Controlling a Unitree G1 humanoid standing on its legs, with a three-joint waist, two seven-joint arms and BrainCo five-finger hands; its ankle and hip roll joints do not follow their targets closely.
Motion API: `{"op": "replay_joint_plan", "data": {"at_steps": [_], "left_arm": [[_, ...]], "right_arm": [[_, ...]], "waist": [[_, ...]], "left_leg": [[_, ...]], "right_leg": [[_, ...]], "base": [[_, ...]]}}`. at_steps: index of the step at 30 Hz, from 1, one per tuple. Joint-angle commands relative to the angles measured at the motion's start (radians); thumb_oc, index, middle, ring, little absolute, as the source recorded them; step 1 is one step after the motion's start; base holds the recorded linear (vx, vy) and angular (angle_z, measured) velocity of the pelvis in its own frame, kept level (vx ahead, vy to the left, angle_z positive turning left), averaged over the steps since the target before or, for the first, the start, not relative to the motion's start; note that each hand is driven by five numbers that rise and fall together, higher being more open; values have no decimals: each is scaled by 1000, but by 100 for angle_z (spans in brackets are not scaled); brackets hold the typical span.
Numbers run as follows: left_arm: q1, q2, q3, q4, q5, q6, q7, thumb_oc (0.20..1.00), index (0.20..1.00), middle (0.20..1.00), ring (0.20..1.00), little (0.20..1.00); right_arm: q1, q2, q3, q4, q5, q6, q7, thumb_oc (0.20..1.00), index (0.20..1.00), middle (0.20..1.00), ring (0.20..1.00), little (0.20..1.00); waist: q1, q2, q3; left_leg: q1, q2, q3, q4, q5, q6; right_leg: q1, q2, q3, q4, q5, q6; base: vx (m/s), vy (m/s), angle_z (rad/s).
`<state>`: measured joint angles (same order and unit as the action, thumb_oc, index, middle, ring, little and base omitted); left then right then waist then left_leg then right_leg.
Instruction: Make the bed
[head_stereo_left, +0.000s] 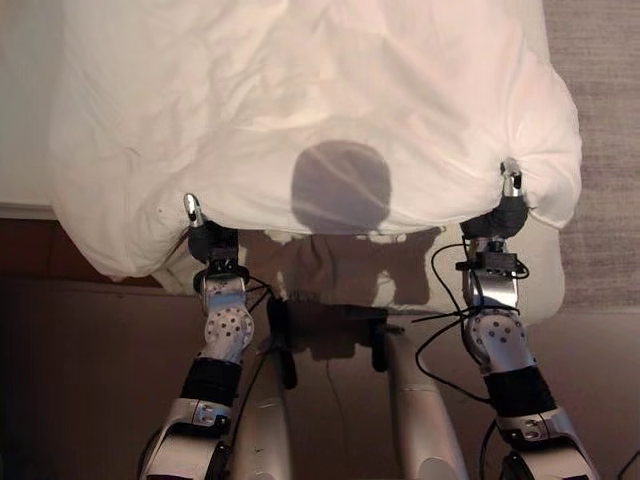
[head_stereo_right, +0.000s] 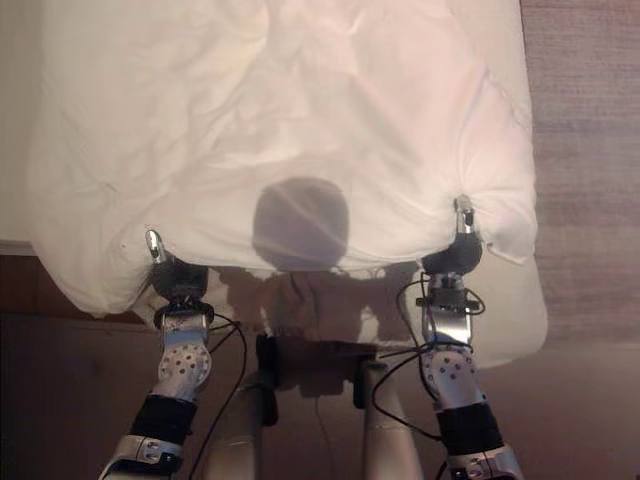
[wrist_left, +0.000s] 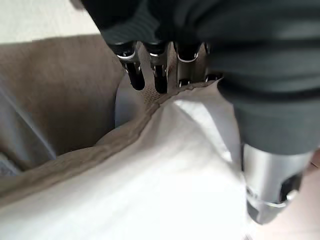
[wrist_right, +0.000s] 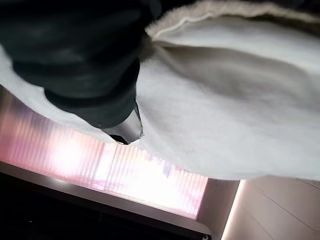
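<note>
Your right hand is gripping the near edge of the white duvet and your left is open around it, one toward each corner, and you are holding it lifted over the foot of the bed. Your left hand is showing its fingers open over the hem, with the cloth not yet pinched against the thumb. Your right hand is pressing into a bunched fold of the same edge; its cover is hiding the fingers, but the cloth is gathering tightly round it, so it is looking clamped on.

You are handling something soft, bulky and light, judging from the puffed, creased surface. It is sagging between your two hands and drooping past the left one, so it will likely billow and drag, not slide flat. Holding it at the seamed hem is the sound choice, since the stitched edge gives firmer purchase than the loose filling. Keeping the hands wide apart should be keeping the edge straight as you are laying it.

No label, brand or writing is showing anywhere on the cloth.
</note>
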<state>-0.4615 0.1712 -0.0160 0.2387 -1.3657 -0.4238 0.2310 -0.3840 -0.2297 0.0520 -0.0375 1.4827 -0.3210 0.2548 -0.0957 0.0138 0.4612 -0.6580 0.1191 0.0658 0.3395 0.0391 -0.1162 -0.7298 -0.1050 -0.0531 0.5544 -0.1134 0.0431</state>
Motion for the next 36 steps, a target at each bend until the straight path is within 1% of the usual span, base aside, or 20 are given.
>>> {"op": "replay_joint_plan", "data": {"at_steps": [1,5,6,7,8,9,11,14,17,21,25,27,28,30,31,32,33,34,35,36], "left_arm": [[-36,30,38,49,60,-20,54,1000,1000,1000,1000,1000],[-67,25,45,59,67,-25,72,1000,1000,1000,1000,1000],[-75,26,45,57,68,-24,57,1000,1000,1000,1000,1000],[-78,27,51,51,66,-29,14,1000,1000,1000,1000,1000],[-77,28,51,52,64,-29,11,922,922,922,922,922],[-74,26,57,46,54,-31,-35,567,567,567,567,567],[-73,23,66,46,34,-43,-110,200,200,200,200,200],[-66,10,76,31,7,-61,-208,200,200,200,200,200],[-52,1,79,8,2,-68,-266,200,200,200,200,200],[-36,-13,76,-22,-5,-69,-299,200,200,200,200,200],[27,-34,67,-95,7,-67,-329,200,200,200,200,200],[73,-60,58,-136,6,-60,-336,200,200,200,200,200],[75,-61,56,-139,7,-60,-335,200,200,200,200,200],[97,-77,48,-158,7,-51,-349,200,200,200,200,200],[106,-86,45,-169,5,-49,-355,200,200,200,200,200],[120,-96,41,-189,10,-50,-358,200,200,200,200,200],[120,-96,41,-190,10,-50,-358,200,200,200,200,200],[143,-108,39,-227,-8,-45,-369,200,200,200,200,200],[155,-103,36,-249,-4,-42,-372,200,200,200,200,200],[160,-97,30,-267,-1,-46,-370,200,200,200,200,200]], "right_arm": [[57,-17,-2,-130,-36,7,92,200,200,200,200,200],[65,-5,8,-125,-35,14,84,200,200,200,200,200],[65,0,9,-122,-35,13,84,200,200,200,200,200],[71,8,13,-115,-30,13,87,200,200,200,200,200],[72,8,13,-114,-30,13,88,200,200,200,200,200],[75,12,14,-110,-28,12,91,200,200,200,200,200],[84,23,17,-107,-27,11,96,200,200,200,200,200],[99,33,21,-87,-24,6,107,200,200,200,200,200],[108,35,26,-68,-25,2,112,200,200,200,200,200],[120,43,25,-48,-27,-10,110,200,200,200,200,200],[136,54,22,-3,-38,-26,91,200,200,200,200,200],[144,60,12,37,-52,-47,56,200,200,200,200,200],[145,60,11,37,-53,-47,55,200,200,200,200,200],[146,54,4,73,-65,-63,28,200,200,200,200,200],[145,52,2,85,-69,-63,22,200,200,200,200,200],[145,53,3,102,-69,-65,17,200,200,200,200,200],[145,53,3,103,-69,-65,17,200,200,200,200,200],[146,58,3,119,-57,-79,10,200,200,200,200,200],[146,56,1,138,-65,-85,0,200,200,200,200,200],[149,57,6,148,-64,-87,-10,200,200,200,200,200]], "waist": [[-31,18,-95],[-38,16,-90],[-40,15,-90],[-45,10,-89],[-44,9,-90],[-47,4,-90],[-53,-3,-95],[-57,-11,-103],[-55,-12,-106],[-51,-10,-108],[-38,-6,-106],[-24,0,-109],[-26,1,-108],[-16,-7,-104],[-9,-11,-100],[2,-15,-96],[2,-15,-96],[7,-23,-98],[13,-37,-95],[16,-42,-93]], "left_leg": [[-22,-49,54,45,-53,51],[-16,-45,62,42,-54,50],[-16,-44,64,41,-53,49],[-14,-42,67,44,-55,50],[-14,-42,68,45,-56,50],[-15,-40,71,49,-57,50],[-12,-36,76,50,-60,48],[-3,-34,83,39,-60,48],[9,-36,84,14,-48,48],[35,-43,85,-31,-28,44],[73,-47,63,-73,4,38],[101,-49,50,-122,33,24],[107,-50,48,-128,37,23],[111,-48,44,-124,65,1],[111,-54,30,-117,69,-2],[130,-66,-4,-122,66,0],[130,-66,-4,-123,68,0],[166,-38,-26,-148,59,7],[180,2,-55,-148,67,5],[202,27,-68,-161,63,8]], "right_leg": [[27,49,8,-155,92,76],[32,48,14,-164,97,80],[32,49,16,-167,98,80],[32,51,20,-165,99,80],[32,52,21,-165,99,80],[30,53,24,-164,99,79],[28,56,30,-165,98,80],[27,62,41,-172,105,81],[36,68,46,-195,115,82],[58,72,46,-225,121,80],[101,84,34,-251,120,68],[121,89,13,-265,113,61],[125,89,11,-268,114,61],[155,82,-2,-299,115,55],[171,76,-8,-315,116,54],[189,79,-8,-323,115,52],[189,79,-9,-324,116,52],[193,77,-3,-312,108,50],[195,72,4,-308,109,47],[200,66,6,-304,104,50]], "base": [[0,0,0],[0,0,0],[0,0,0],[0,0,0],[-15,15,-4],[-10,9,-5],[-10,10,-7],[-12,-6,-6],[-11,-21,-12],[-8,-47,-10],[-24,-102,-3],[-29,-149,-2],[-23,-145,5],[-48,-110,14],[-54,-88,24],[-30,-36,24],[-13,-54,20],[-30,-53,10],[-27,-38,13],[-30,37,15]]}}
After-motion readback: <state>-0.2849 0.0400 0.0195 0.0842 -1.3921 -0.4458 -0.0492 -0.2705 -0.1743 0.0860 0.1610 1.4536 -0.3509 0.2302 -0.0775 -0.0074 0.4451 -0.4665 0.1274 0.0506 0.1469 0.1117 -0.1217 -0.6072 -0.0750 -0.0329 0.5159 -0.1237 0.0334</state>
